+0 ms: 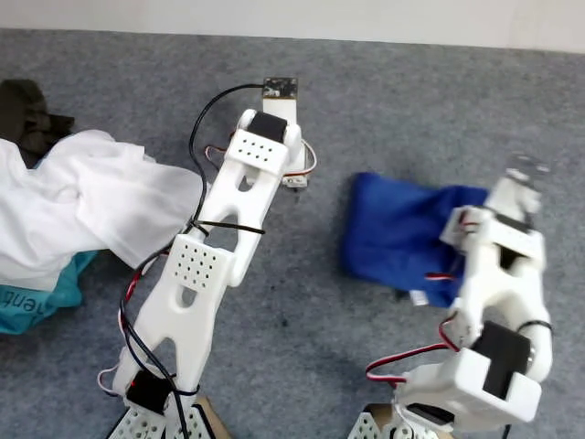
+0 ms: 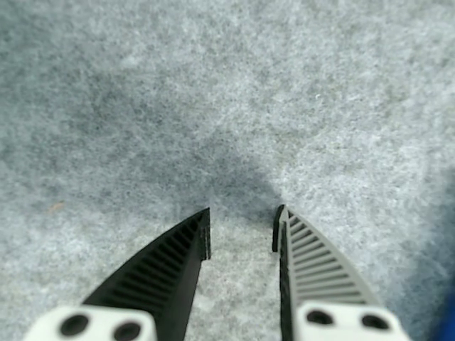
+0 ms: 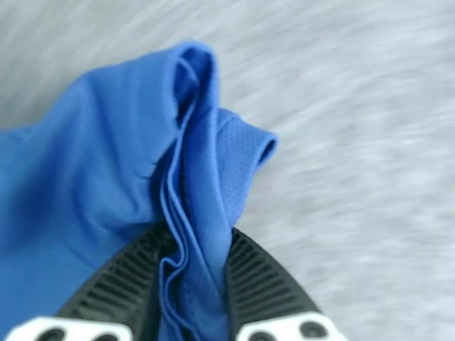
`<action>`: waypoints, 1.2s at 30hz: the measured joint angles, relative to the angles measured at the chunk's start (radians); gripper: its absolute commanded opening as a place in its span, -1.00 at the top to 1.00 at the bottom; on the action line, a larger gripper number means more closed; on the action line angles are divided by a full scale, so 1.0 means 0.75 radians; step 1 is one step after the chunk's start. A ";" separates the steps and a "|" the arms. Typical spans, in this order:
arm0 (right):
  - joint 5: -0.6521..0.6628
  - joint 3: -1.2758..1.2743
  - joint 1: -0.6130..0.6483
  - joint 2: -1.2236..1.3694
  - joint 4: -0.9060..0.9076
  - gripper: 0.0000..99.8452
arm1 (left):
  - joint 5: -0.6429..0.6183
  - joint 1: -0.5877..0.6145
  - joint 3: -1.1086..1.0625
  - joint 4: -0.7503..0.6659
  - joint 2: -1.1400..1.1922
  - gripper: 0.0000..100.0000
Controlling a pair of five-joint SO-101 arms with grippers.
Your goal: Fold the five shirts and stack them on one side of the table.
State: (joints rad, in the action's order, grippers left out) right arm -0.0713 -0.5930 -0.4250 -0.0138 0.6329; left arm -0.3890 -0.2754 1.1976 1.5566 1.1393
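A blue shirt (image 1: 398, 233) lies folded on the grey carpet right of centre. In the right wrist view a bunched fold of the blue shirt (image 3: 106, 156) runs between the fingers of my right gripper (image 3: 197, 238), which is shut on it. From above, my right gripper (image 1: 521, 176) sits at the shirt's right edge. My left gripper (image 2: 242, 227) is open just over bare carpet with nothing between its fingers. In the high view the left gripper (image 1: 294, 176) is left of the blue shirt. A white shirt (image 1: 82, 210) lies in a heap at the far left.
A teal shirt (image 1: 37, 297) pokes out from under the white one. A dark garment (image 1: 27, 110) lies at the back left corner. Grey carpet (image 1: 311, 302) is open between the two arms and behind the blue shirt.
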 measured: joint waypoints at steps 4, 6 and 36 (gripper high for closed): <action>-0.016 0.053 -0.155 0.000 0.000 0.99 | 0.000 0.012 0.000 0.000 0.000 0.67; -0.025 0.059 -0.233 0.000 0.000 0.99 | 0.000 0.016 0.000 0.000 0.000 0.67; 0.162 0.065 -1.258 0.004 0.025 0.37 | -0.004 0.004 0.004 -0.008 0.045 0.67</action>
State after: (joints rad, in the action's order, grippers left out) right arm 0.0499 -0.5439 -1.3686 -0.0107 0.6513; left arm -0.3920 -0.2723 1.2006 1.5505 1.1730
